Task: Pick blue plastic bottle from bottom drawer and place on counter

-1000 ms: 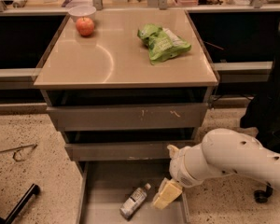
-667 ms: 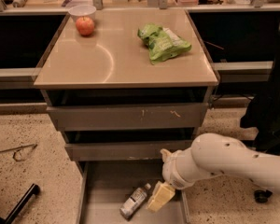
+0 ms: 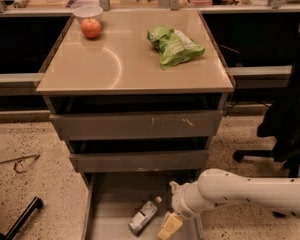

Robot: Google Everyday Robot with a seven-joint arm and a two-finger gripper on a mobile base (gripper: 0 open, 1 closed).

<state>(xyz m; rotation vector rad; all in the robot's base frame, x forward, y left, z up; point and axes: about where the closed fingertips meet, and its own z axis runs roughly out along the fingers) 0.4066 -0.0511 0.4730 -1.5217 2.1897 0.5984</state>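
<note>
We see gripper (image 3: 170, 226) low in btm drawer (image 3: 114, 204), just right of blue plastic bottle (image 3: 143, 216), grip open.

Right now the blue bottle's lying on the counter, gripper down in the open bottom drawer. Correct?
No. The camera view shows the blue plastic bottle lying on the floor of the bottom drawer, not on the counter. The gripper is down in that open drawer, beside the bottle.
</note>
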